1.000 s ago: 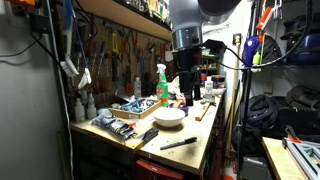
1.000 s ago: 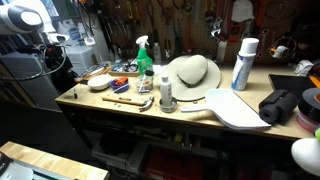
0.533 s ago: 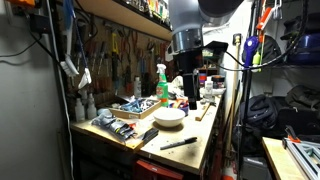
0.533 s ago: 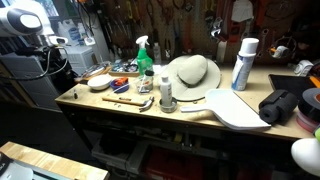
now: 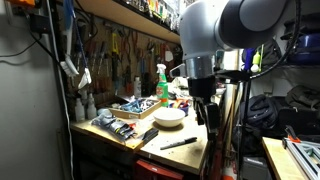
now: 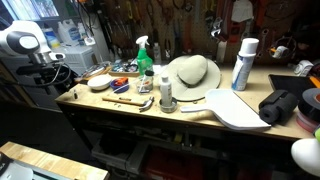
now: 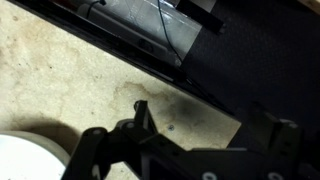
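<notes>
Wrist view shows my claw (image 7: pixel 200 118) spread wide and empty above the worktop (image 7: pixel 60 80), the white bowl (image 7: pixel 25 160) just to its left, untouched, so I have gripped nothing yet.

Arm (image 5: pixel 214 40) swung forward and lower, pincer (image 5: pixel 211 118) dropped beside the white bowl (image 5: pixel 169 117), nearer the bench (image 5: pixel 192 156) edge

A cluttered wooden workbench (image 6: pixel 75 97) fronts a dim, seemingly pegboard tool wall (image 5: pixel 112 55).
</notes>
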Robot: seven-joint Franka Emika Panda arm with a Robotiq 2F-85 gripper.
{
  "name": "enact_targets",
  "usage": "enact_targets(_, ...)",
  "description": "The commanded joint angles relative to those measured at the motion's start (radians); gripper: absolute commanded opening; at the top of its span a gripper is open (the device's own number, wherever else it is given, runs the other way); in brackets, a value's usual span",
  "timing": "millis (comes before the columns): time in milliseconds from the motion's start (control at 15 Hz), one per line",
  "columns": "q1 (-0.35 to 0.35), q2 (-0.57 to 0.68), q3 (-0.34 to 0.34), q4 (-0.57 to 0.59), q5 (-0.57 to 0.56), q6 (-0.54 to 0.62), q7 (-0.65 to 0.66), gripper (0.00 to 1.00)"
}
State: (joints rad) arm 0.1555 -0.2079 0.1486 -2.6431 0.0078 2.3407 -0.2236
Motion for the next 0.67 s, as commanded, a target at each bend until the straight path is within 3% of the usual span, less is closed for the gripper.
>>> enact_targets(0,0.019,0.040,0.025,-0.041,-0.092,0.127,0.020,1.00)
enact_targets(333,-0.011,0.116,0.047,-0.007,-0.332,0.213,0.155,1.00)
enact_targets(533,-0.017,0.166,0.037,0.035,-0.395,0.202,0.211,1.00)
enact_targets(600,-0.002,0.118,0.031,0.005,-0.341,0.195,0.161,1.00)
